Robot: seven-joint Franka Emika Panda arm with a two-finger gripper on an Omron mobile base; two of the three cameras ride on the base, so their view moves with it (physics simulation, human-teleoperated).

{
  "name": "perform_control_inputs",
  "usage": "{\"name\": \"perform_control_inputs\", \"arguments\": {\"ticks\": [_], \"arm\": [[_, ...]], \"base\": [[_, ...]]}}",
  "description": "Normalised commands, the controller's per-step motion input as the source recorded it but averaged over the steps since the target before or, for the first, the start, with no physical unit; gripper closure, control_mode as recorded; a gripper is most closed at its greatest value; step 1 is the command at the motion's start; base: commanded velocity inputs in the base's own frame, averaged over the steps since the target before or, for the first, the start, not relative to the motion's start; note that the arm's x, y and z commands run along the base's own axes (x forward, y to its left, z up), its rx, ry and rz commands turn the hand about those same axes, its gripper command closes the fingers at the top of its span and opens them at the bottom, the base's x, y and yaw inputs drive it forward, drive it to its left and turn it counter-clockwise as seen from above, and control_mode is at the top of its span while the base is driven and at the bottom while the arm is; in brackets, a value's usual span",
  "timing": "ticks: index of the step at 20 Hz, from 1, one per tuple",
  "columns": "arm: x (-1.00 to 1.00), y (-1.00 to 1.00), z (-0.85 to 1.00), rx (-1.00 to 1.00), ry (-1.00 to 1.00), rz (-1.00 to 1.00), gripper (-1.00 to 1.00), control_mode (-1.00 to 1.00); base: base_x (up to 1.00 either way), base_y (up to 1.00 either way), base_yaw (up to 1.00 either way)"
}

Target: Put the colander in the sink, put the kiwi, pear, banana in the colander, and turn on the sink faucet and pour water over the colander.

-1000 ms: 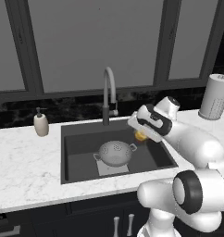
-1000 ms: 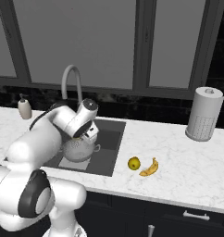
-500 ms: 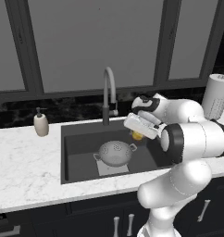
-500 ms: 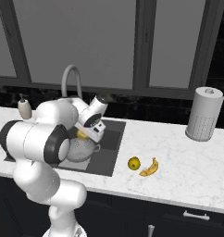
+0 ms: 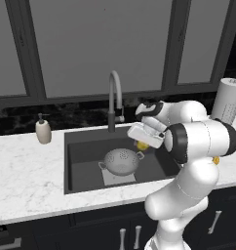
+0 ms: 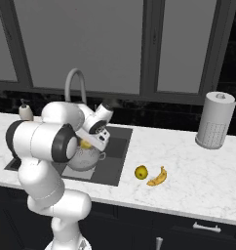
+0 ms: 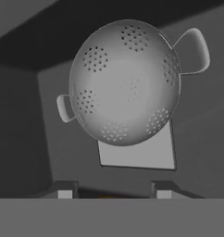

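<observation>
Yellow fruit, seemingly the kiwi (image 5: 142, 145), is pinched in the claw (image 5: 143, 142) above the sink (image 5: 81, 146). The colander (image 7: 125, 82) is seen lying empty, below and ahead of the claw. The kiwi-loading step is judged underway; next, centring over the bowl and release are called for.

The robot arm (image 5: 198, 146) is fat, round and shiny white, with dark rings at its joints.

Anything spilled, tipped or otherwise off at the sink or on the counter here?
Nothing stands out. The colander sits upright and empty in the sink; the pincer carries a small yellow fruit above it. The banana and another round fruit lie on the counter.
</observation>
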Motion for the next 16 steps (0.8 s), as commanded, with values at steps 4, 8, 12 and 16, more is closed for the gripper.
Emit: {"name": "perform_control_inputs", "arguments": {"ticks": [4, 8, 12, 16], "arm": [[-0.07, 0.13, -0.28, 0.00, -0.02, 0.00, 1.00, -1.00], [0.00, 0.00, -0.45, 0.00, 0.00, 0.05, 1.00, -1.00], [0.04, 0.00, -0.49, 0.01, 0.00, 0.06, 1.00, -1.00], [0.21, 0.00, -0.29, 0.04, -0.01, 0.05, 1.00, -1.00]], "base": [[0.00, 0.00, 0.00], [0.00, 0.00, 0.00], [0.00, 0.00, 0.00], [0.00, 0.00, 0.00]]}}
